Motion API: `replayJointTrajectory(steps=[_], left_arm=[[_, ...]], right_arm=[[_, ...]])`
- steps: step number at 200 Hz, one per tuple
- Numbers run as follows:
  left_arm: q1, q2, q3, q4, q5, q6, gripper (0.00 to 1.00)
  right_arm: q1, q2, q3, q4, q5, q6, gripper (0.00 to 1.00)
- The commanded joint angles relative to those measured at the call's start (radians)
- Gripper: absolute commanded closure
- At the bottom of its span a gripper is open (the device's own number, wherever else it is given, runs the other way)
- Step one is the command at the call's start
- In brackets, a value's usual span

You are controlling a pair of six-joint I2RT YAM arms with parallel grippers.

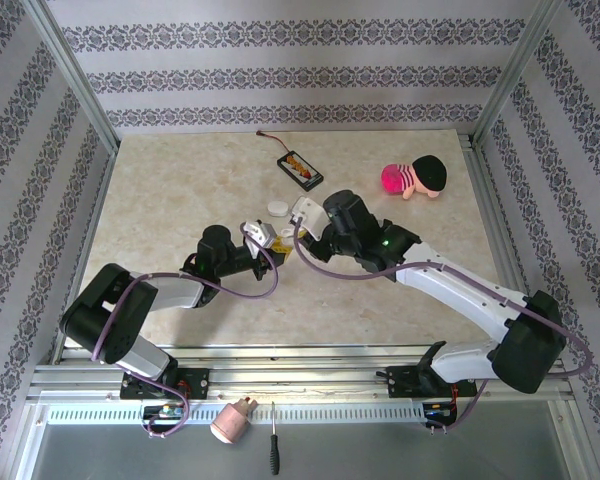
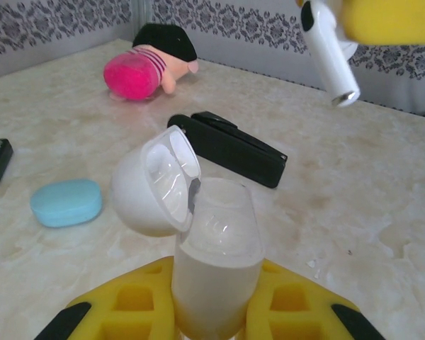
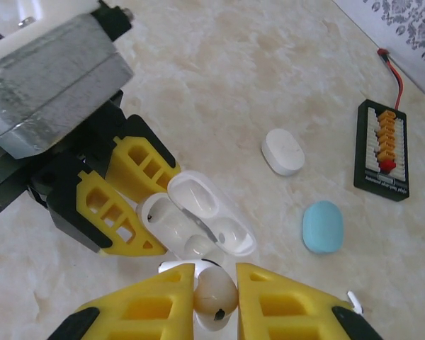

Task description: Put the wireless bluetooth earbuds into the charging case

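My left gripper [image 1: 267, 243] is shut on the body of a white charging case [image 2: 216, 262], held up with its lid [image 2: 159, 184] hinged open. In the right wrist view the open charging case [image 3: 198, 219] sits between the left gripper's yellow fingers [image 3: 127, 191], its wells facing the camera. My right gripper [image 3: 216, 287] is shut on a white earbud [image 3: 214, 296], just above and beside the case's near end. From the left wrist the earbud's stem [image 2: 329, 57] hangs at the top right, apart from the case.
A closed white case [image 3: 283, 151], a light-blue case [image 3: 322, 227] and a black connector board [image 3: 384, 152] with a red wire lie beyond the grippers. A pink and black toy [image 1: 415, 178] sits far right. Rails edge the table.
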Motion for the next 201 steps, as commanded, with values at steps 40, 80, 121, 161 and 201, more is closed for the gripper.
replayJointTrajectory(steps=[40, 80, 121, 161, 201], left_arm=[[0.007, -0.044, 0.019, -0.036, 0.051, -0.063, 1.0], [0.006, -0.04, 0.027, -0.022, 0.063, -0.096, 1.0], [0.007, -0.04, 0.04, -0.032, 0.058, -0.126, 1.0], [0.007, -0.045, 0.054, -0.044, 0.038, -0.163, 1.0], [0.007, -0.046, 0.062, -0.037, 0.033, -0.19, 1.0]], right_arm=[[0.04, 0.083, 0.032, 0.088, 0.094, -0.066, 0.83], [0.049, 0.121, 0.026, 0.138, 0.105, -0.057, 0.83], [0.052, 0.137, 0.012, 0.156, 0.099, -0.053, 0.83], [0.068, 0.132, 0.001, 0.146, 0.101, -0.055, 0.83], [0.077, 0.131, -0.012, 0.137, 0.116, -0.059, 0.83]])
